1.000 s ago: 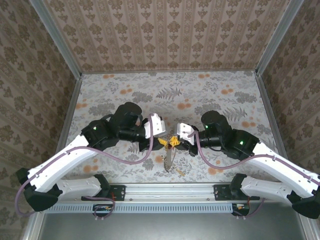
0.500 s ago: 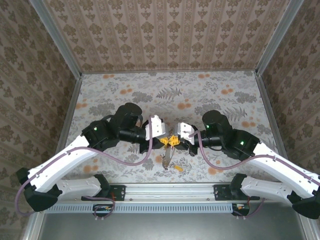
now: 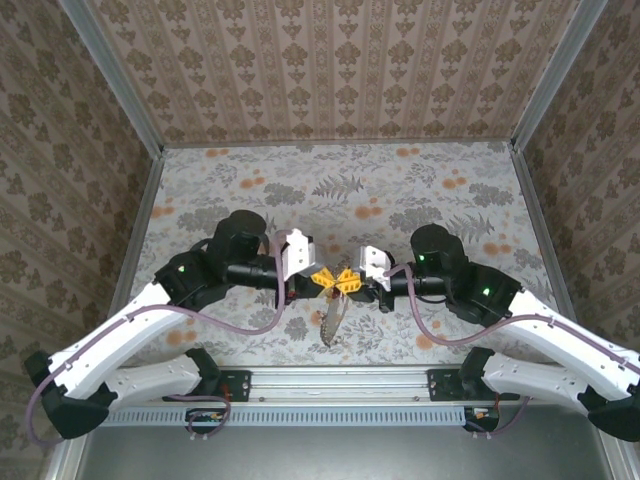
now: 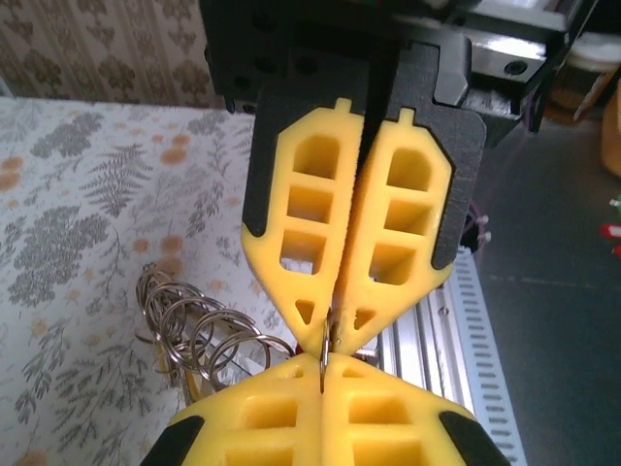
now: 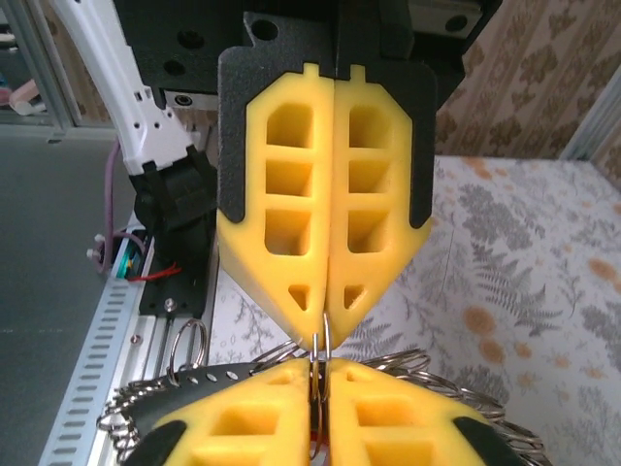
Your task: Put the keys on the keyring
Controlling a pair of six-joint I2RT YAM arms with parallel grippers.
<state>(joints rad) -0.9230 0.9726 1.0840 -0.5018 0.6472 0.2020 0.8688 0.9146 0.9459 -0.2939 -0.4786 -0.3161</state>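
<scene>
We see two robot arms reaching toward each other above the near middle of a floral-patterned desk [image 3: 420, 190]. Their yellow-padded tips meet nose to nose.

The left end effector [image 3: 322, 279] is closed, its pads pressed flat together. It pinches the thin wire of the keyring [image 5: 319, 351] at its very tip. The right end effector [image 3: 349, 283] faces it, its pads also drawn together on the same wire. The loop is gripped from both sides in the narrow space between the two tips. In the wrist views we look at the wire edge-on, a slim metal line running from one pair of pads into the other.

A bunch of metal rings [image 4: 199, 330] hangs just below the tips, fanned out like a coil. From above it shows as a grey cluster below the meeting point, toward the near rail [image 3: 330, 385]. We cannot tell whether its lower end touches the desk. What else hangs among the rings is too small to make out.
</scene>
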